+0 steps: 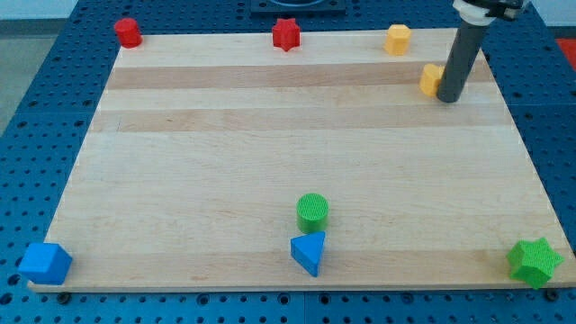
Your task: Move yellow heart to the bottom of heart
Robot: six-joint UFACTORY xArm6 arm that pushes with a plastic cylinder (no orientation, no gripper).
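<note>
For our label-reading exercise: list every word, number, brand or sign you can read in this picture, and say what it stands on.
None: no readable text, number, brand or sign shows anywhere.
The wooden board is bare wood grain.
The blocks, such as the red star, green cylinder and blue triangle, carry no markings.
My tip, touching a yellow block, is plain dark.

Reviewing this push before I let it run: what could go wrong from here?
1. My tip is pressed against the right side of a yellow block, partly hiding it, so its shape is unclear; a second yellow block sits nearby but is a hexagon, not the intended heart.
2. Both yellow blocks sit near the board's top edge; an off-centre push may send one off.
3. No other heart is identifiable, so the destination is ambiguous.
</note>
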